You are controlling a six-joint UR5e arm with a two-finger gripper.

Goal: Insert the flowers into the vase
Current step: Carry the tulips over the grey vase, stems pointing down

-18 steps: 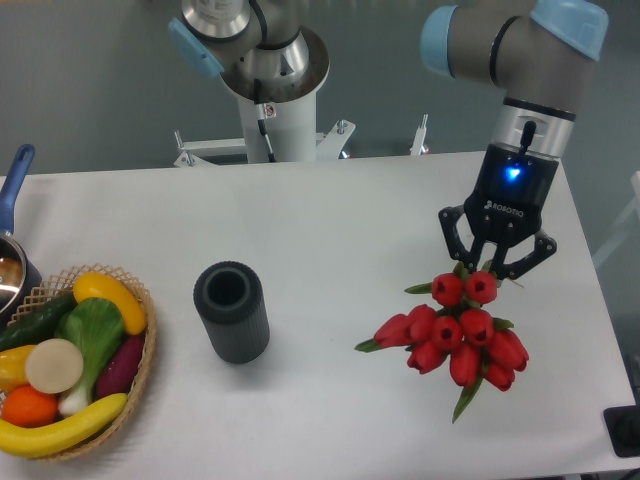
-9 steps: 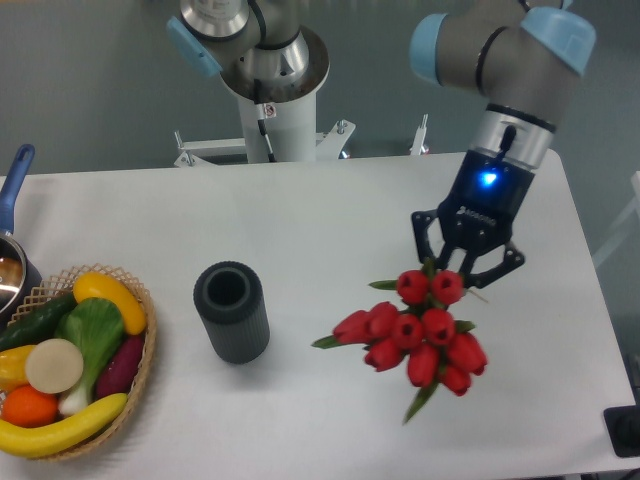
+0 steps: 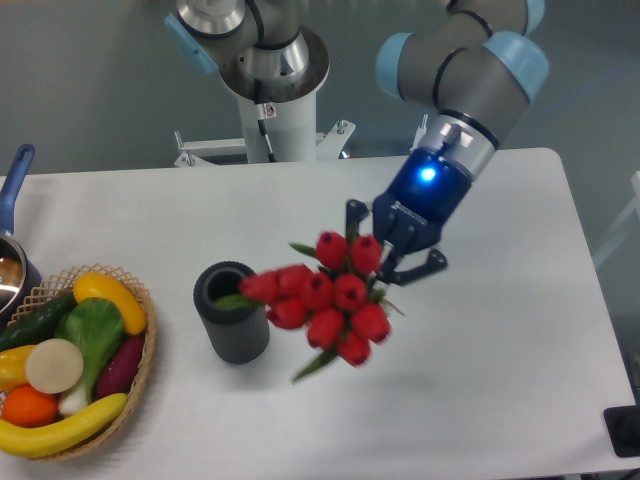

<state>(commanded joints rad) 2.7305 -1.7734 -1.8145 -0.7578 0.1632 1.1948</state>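
Observation:
The flowers [image 3: 325, 295], a bunch of red tulip buds with green leaves, hang in the air above the table, slightly blurred. My gripper [image 3: 385, 255] is shut on their stems at the bunch's upper right, and the stems themselves are hidden between the fingers. The vase [image 3: 231, 311], a dark grey ribbed cylinder with a thick round rim, stands upright on the white table to the left. The leftmost buds overlap the vase's right rim in this view. Its opening shows nothing inside.
A woven wicker basket [image 3: 139, 363] with bananas, a green leafy vegetable, an orange and other produce sits at the front left. A pot with a blue handle [image 3: 14, 180] is at the left edge. The robot base [image 3: 270, 90] stands behind the table.
The arm has carried the flowers leftward and upward from the table's right side to just beside the vase. The wrist has tilted. The vase and basket have stayed in place.

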